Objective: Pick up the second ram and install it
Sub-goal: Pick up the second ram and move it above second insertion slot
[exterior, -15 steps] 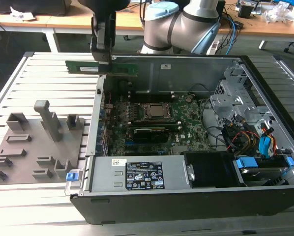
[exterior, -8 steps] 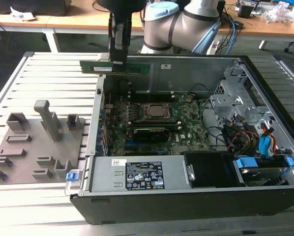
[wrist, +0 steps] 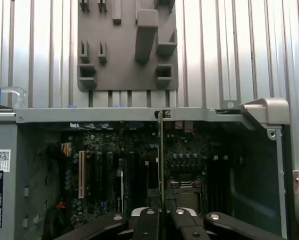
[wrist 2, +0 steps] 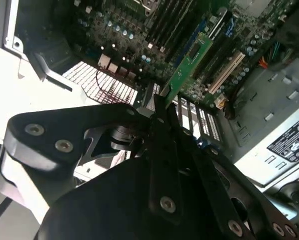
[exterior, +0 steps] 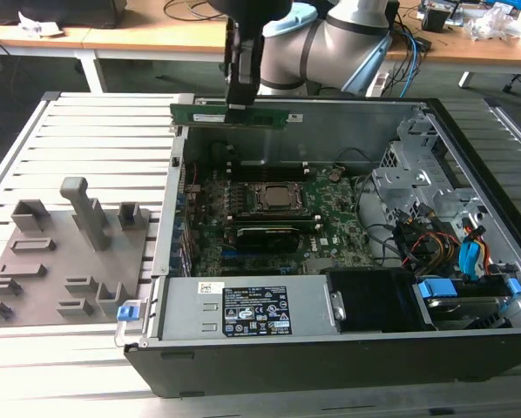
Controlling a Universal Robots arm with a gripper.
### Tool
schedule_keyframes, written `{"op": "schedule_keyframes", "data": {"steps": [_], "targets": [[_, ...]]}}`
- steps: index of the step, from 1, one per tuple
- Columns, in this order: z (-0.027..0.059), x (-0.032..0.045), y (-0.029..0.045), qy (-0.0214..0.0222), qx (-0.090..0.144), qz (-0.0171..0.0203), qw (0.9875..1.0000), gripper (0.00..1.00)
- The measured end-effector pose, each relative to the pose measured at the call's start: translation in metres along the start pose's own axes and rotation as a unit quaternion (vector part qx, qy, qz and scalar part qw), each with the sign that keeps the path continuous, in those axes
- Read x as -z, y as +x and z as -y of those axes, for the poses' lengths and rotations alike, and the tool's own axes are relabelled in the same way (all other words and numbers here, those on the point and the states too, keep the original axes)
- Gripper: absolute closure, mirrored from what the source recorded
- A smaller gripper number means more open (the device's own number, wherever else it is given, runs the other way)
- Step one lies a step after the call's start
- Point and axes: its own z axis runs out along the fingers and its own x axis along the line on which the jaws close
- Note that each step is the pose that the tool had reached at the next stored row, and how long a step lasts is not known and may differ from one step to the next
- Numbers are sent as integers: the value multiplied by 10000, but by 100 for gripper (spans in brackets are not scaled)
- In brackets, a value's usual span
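In the exterior view the arm (exterior: 330,35) runs off the top edge, and the gripper (exterior: 240,106) covers part of the ram stick (exterior: 204,114). In the second wrist view the stick's near end is hidden between the fingers (wrist 2: 164,130). The exterior view's left edge cuts the grey tray (exterior: 60,261).

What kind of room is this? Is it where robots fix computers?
Probably a robotics lab or workshop. A robot arm has its end effector gripping a memory stick over an open computer case on a ribbed metal table, and wooden desks with loose cables stand behind.
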Motion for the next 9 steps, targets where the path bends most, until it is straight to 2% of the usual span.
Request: {"op": "schedule_keyframes", "data": {"steps": [3,5,7,9], "targets": [[84,-7,-33,-1,0,0,10000,86],[199,-23,-80,-7,-1,0,10000,86],[249,-31,-102,-9,-1,0,10000,86],[343,-53,-130,-14,-1,0,10000,86]]}}
